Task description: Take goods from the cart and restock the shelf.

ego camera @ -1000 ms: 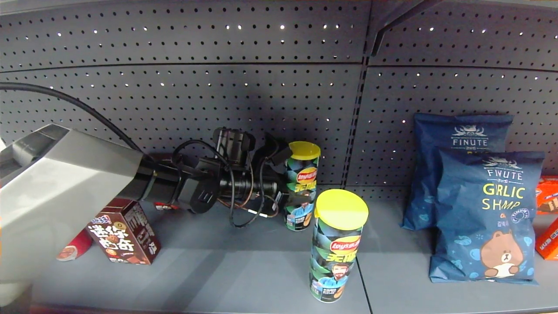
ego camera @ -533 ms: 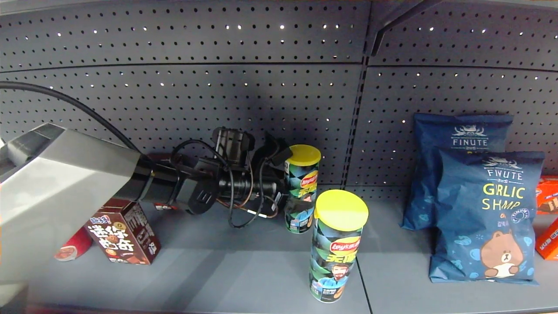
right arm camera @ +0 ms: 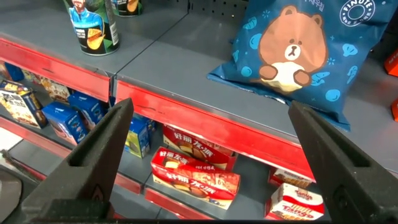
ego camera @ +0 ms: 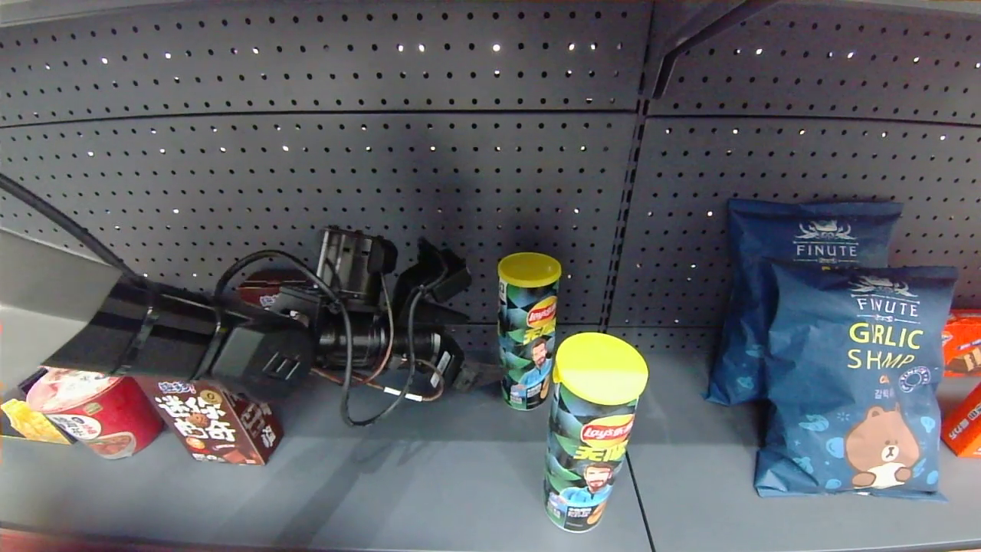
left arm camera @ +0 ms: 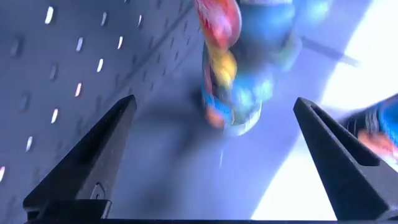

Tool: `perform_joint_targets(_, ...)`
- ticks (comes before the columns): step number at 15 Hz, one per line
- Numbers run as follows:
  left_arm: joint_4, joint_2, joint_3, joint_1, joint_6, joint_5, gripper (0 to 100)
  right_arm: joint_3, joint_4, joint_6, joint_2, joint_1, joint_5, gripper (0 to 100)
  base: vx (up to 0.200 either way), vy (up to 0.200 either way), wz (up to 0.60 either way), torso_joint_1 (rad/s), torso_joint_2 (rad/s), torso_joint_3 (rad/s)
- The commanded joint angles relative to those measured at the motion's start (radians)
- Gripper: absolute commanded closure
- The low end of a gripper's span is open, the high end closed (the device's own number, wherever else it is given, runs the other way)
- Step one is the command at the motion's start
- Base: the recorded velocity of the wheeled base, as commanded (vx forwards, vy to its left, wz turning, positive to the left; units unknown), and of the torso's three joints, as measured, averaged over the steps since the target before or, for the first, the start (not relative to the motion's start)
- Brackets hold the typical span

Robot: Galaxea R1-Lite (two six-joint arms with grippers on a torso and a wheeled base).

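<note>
The left hand (ego camera: 458, 331) lies low over the shelf (ego camera: 429, 475), just left of the back can (ego camera: 529, 330), with its fingers spread and nothing between them; a gap shows between the fingertips and the can. The back can stands upright close to the pegboard (ego camera: 306, 176), yellow lid on. The front can (ego camera: 594, 437) stands upright nearer the shelf's edge, in front of the back can and a little to its right. To the right, two blue bags (ego camera: 851, 383) lean one before the other, with orange boxes (ego camera: 964, 383) at the far right edge. On the left, under the left arm, a brown box (ego camera: 218, 422) stands beside a red cup (ego camera: 92, 414) standing upright. The right hand (right arm camera: 211, 168) is out in front of the shelf's red front edge (right arm camera: 186, 106), fingers wide apart and empty, with lower shelves of boxed goods (right arm camera: 193, 171) beyond it.
</note>
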Motion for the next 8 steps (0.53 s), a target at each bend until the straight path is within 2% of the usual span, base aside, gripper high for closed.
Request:
perform_joint_targets(1, 0.001, -0.125, 0.104, 0.002, -0.009, 0.047, 0, 0.0, -0.004, 0.003, 0.001, 0.0, 0.003, 0, 0.0, 0.0, 0.0, 0.0, 0.0, 0.0)
perform_joint_targets(3, 0.002, -0.206, 0.187, 0.001, -0.012, 0.115, 0, 0.003, -0.013, 0.006, 0.001, -0.009, -0.02, 0, 0.0, 0.0, 0.0, 0.0, 0.0, 0.0)
perform_joint_targets(4, 0.001, -0.272, 0.256, -0.004, -0.016, 0.142, 0, -0.037, -0.007, 0.003, 0.029, -0.035, -0.023, 0, 0.0, 0.0, 0.0, 0.0, 0.0, 0.0)
perform_joint_targets(6, 0.001, -0.341, 0.316, -0.009, -0.016, 0.147, 0, -0.16, -0.01, 0.003, 0.228, -0.035, 0.015, 0, 0.0, 0.0, 0.0, 0.0, 0.0, 0.0)
perform_joint_targets(7, -0.001, -0.382, 0.359, -0.015, -0.009, 0.162, 0, -0.272, -0.006, 0.003, 0.419, -0.035, 0.036, 0, 0.0, 0.0, 0.0, 0.0, 0.0, 0.0)
perform_joint_targets(8, -0.001, -0.405, 0.372, -0.018, -0.007, 0.198, 0, -0.316, -0.018, 0.01, 0.543, -0.029, 0.044, 0, 0.0, 0.0, 0.0, 0.0, 0.0, 0.0)
